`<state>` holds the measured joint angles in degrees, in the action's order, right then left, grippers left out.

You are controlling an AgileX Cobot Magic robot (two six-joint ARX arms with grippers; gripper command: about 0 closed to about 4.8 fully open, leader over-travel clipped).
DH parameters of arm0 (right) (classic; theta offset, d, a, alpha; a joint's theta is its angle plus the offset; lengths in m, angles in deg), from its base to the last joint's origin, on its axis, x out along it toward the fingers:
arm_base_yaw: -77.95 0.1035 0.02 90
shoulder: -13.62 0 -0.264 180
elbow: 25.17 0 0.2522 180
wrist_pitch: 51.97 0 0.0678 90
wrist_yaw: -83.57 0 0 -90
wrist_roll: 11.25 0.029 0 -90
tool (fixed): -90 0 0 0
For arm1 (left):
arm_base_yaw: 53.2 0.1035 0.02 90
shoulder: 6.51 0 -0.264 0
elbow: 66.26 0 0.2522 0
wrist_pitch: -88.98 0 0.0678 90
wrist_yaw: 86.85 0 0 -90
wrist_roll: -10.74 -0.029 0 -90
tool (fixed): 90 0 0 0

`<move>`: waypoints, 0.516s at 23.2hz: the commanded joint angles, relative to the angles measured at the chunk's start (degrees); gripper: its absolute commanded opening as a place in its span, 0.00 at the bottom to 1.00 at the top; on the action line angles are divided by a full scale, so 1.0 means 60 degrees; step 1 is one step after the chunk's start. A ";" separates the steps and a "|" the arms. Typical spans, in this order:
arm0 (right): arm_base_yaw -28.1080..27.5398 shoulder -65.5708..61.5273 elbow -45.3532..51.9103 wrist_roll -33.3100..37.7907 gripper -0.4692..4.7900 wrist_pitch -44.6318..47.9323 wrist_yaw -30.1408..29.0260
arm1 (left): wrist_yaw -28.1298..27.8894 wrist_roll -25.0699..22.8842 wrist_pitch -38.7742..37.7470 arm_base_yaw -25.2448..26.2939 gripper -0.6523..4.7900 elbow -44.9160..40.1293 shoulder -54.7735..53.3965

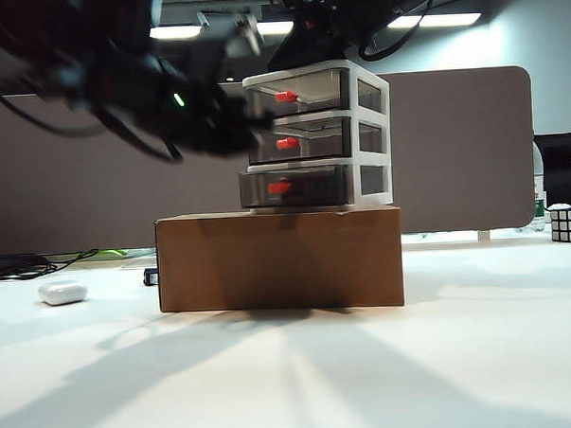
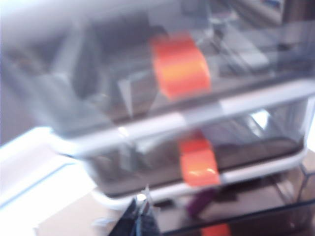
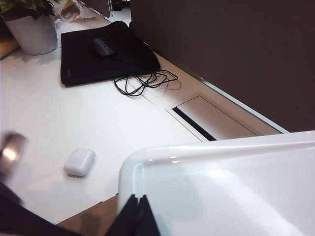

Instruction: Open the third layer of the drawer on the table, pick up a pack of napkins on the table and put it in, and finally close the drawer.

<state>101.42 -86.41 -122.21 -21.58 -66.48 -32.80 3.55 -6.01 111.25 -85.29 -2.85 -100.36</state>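
On the cardboard box (image 1: 280, 260) at the counter's (image 1: 443, 359) middle stands the drawer (image 1: 317, 137), its third layer (image 1: 294, 186) slightly out. The left claw (image 2: 140, 216) hangs before it, closed, empty; the right claw (image 3: 138, 216), closed, hovers above the cabinet. Light, rigid plastic; hook the red handle (image 1: 280, 187).

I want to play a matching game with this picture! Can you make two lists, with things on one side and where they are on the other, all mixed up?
Things:
1. cabinet of drawers
2. small white case
3. puzzle cube
4. left gripper

Places:
A. far right edge of the table
B. on top of the brown cardboard box
C. on the table, left of the box
D. in the air, by the drawer fronts

Pairs: 1-B, 2-C, 3-A, 4-D
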 commanded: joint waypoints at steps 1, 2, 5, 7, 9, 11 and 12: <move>-0.0018 0.0306 0.0091 -0.0160 0.08 -0.0382 0.0138 | -0.0076 -0.0313 0.0025 0.0022 0.11 -0.0714 0.2044; -0.0018 0.0612 0.0091 -0.0324 0.08 -0.0525 0.0193 | -0.0197 -0.0317 -0.0495 0.0025 0.11 -0.1104 0.3024; -0.0018 0.1606 0.0219 -0.0412 0.08 -0.0860 0.0412 | -0.0579 -0.0259 -0.2033 0.0011 0.11 -0.2018 0.5311; -0.0018 0.3027 0.1151 -0.0412 0.08 -0.0834 0.0455 | -0.0594 0.0382 -0.3213 0.0011 0.11 -0.2918 0.7395; -0.0018 0.4105 0.2069 -0.0379 0.08 -0.0841 0.0747 | -0.0831 0.0725 -0.3949 0.0007 0.11 -0.3464 0.8692; -0.0018 0.5603 0.3421 -0.0277 0.08 -0.0838 0.0860 | -0.0929 0.1486 -0.4663 0.0000 0.11 -0.4153 1.0273; -0.0018 0.6499 0.4240 -0.0270 0.08 -0.0841 0.1158 | -0.0962 0.1985 -0.5034 0.0000 0.11 -0.4590 1.1194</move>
<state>101.22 -50.17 -98.87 -23.57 -72.29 -27.40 -1.76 1.93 83.47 -85.36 -28.70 -36.47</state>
